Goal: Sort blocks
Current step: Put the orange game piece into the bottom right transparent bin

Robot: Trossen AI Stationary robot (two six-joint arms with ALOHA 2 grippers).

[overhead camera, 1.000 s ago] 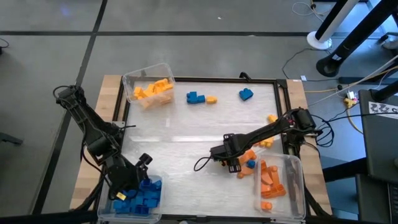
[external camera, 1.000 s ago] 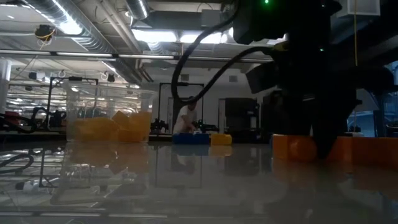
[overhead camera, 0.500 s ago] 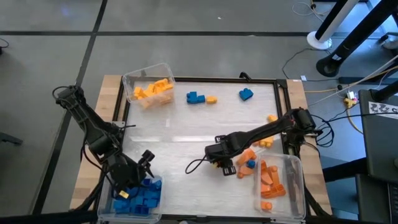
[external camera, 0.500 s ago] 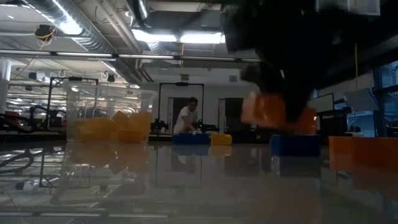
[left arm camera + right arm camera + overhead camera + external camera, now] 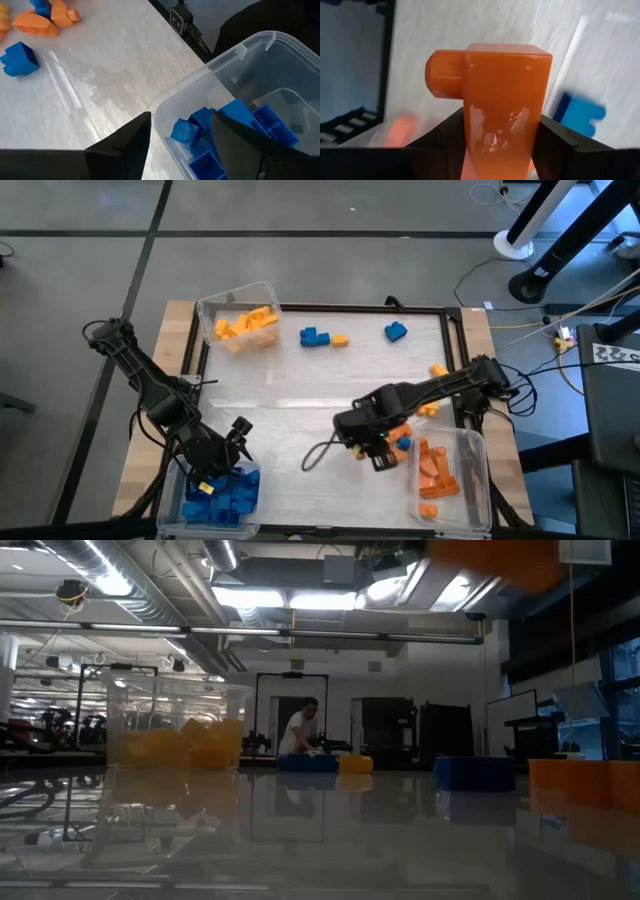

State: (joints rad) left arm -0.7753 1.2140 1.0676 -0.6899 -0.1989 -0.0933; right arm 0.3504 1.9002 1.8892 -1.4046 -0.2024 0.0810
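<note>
Right gripper (image 5: 378,456) fingers clamp a rigid, light, glossy orange studded plastic brick (image 5: 502,107) by its flat sides; slip-prone. Left gripper (image 5: 240,442) fingers open, empty.

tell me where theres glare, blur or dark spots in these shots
High view: glare streak across the white table. Low view: dim, ceiling lights blown out, an orange smear at the top edge. Right wrist view: the orange block in the jaws is sharp, the background blurred. Left wrist view: crisp blue blocks.

R fingers (image 5: 445,130) clamped; L fingers (image 5: 130,142) apart.
</note>
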